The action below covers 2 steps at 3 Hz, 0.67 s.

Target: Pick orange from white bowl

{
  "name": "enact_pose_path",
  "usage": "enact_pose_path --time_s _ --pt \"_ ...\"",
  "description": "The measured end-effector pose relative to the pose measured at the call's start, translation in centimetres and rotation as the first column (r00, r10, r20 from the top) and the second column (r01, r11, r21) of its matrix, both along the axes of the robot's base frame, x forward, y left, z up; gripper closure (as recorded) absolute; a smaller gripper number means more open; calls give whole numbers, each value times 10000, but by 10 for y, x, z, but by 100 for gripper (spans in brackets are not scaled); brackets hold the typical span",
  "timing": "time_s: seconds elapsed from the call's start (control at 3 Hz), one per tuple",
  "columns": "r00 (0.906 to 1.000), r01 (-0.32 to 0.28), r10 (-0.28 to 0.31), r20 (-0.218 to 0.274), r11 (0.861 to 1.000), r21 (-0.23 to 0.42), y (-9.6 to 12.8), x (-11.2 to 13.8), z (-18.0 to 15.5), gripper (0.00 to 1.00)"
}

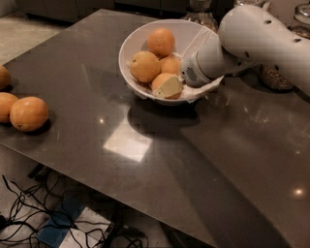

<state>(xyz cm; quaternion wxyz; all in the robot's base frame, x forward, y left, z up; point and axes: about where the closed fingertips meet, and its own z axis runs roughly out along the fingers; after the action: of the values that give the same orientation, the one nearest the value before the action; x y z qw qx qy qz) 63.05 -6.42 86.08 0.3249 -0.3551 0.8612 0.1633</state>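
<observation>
One white bowl (129,46), one end effector (169,87) inside, roughly four oranges (161,42); three oranges (29,114) outside.

The gripper (169,87) sits in white bowl (127,53), mostly masked by arm (252,38); it covers part of front orange (161,80). Bowl's right rim hidden. Two loose oranges (2,77) cut by left edge; jar (199,12) cropped at top.
</observation>
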Motion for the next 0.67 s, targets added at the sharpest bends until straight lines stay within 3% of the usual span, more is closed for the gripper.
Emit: enact_pose_path --time_s 0.67 --pt "10000 -1 1 0 10000 0 0 0 0 71"
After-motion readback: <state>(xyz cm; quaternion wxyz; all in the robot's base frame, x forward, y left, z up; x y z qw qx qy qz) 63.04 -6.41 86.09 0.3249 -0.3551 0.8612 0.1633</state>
